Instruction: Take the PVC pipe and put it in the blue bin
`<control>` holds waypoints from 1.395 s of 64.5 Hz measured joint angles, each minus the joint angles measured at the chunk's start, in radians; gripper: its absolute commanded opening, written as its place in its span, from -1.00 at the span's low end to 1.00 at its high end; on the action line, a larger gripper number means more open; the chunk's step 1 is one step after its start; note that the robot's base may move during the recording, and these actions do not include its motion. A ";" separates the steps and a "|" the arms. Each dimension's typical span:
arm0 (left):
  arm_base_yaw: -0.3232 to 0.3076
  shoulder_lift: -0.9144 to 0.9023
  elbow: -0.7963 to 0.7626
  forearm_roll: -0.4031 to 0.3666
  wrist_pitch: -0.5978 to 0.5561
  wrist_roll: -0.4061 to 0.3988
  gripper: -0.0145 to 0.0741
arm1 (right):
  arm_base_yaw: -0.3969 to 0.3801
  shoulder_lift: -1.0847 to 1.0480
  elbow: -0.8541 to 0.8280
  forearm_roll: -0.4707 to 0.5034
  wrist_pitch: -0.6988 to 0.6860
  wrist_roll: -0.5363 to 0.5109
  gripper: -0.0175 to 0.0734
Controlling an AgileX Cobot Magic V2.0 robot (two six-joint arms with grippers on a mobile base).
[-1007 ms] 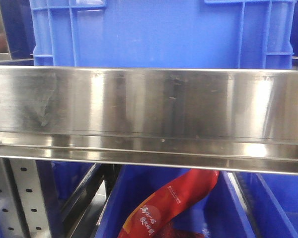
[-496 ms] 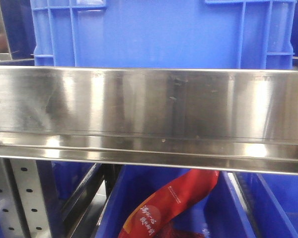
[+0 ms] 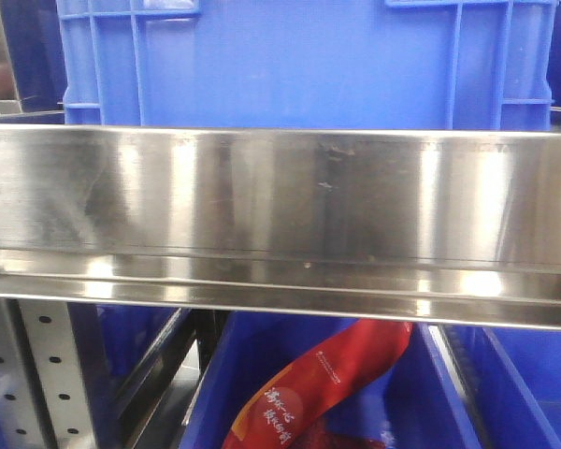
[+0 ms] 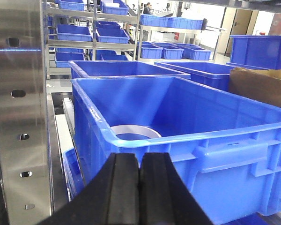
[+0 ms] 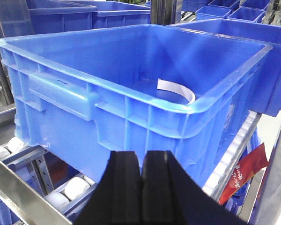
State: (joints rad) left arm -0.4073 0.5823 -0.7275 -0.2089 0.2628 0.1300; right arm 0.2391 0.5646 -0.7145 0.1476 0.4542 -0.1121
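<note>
One pipe [image 4: 133, 132] lies on the floor of the bin [image 4: 187, 136], a thin white arc, likely light, stiff and slick. You'd best pinch it across the band's edge. Both the left gripper [image 4: 139, 187] and right gripper [image 5: 143, 187] are closed and empty outside the bin.

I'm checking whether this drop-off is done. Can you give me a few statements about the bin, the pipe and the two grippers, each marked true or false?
1. The PVC pipe lies inside the blue bin. True.
2. The left gripper holds the pipe. False: its jaws are closed together with nothing between them.
3. The right gripper is wide open. False: it is shut and empty.
4. A red packet lies in a lower bin under the steel rail. True.
</note>
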 measured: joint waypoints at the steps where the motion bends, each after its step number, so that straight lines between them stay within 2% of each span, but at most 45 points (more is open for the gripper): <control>1: 0.000 0.000 0.000 0.000 0.000 0.000 -0.92 | 0.000 0.000 0.000 0.000 0.000 0.000 -0.97; 13: 0.000 0.000 0.000 0.000 0.000 0.000 -0.92 | 0.000 -0.043 0.034 -0.086 -0.050 0.000 -0.97; 22: 0.000 0.000 0.000 0.000 0.000 0.000 -0.92 | -0.034 -0.178 0.150 -0.173 -0.244 0.000 -0.97; 29: 0.000 0.000 0.000 0.000 0.000 0.000 -0.92 | -0.127 -0.292 0.265 -0.185 -0.318 0.000 -0.97; 45: 0.000 0.000 0.000 0.000 0.000 0.000 -0.92 | -0.412 -0.509 0.484 -0.169 -0.321 0.027 -0.97; 54: 0.000 0.000 0.000 0.000 0.000 0.000 -0.92 | -0.506 -0.557 0.606 -0.135 -0.331 0.037 -0.97; 71: 0.000 0.000 0.000 0.000 0.000 0.000 -0.92 | -0.526 -0.561 0.712 -0.124 -0.478 0.042 -0.97; 90: 0.000 0.000 0.000 0.000 0.000 0.000 -0.92 | -0.526 -0.561 0.712 -0.064 -0.439 0.042 -0.97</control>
State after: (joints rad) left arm -0.4073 0.5823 -0.7275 -0.2089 0.2628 0.1300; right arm -0.2870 0.0032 -0.0025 0.0841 0.0148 -0.0706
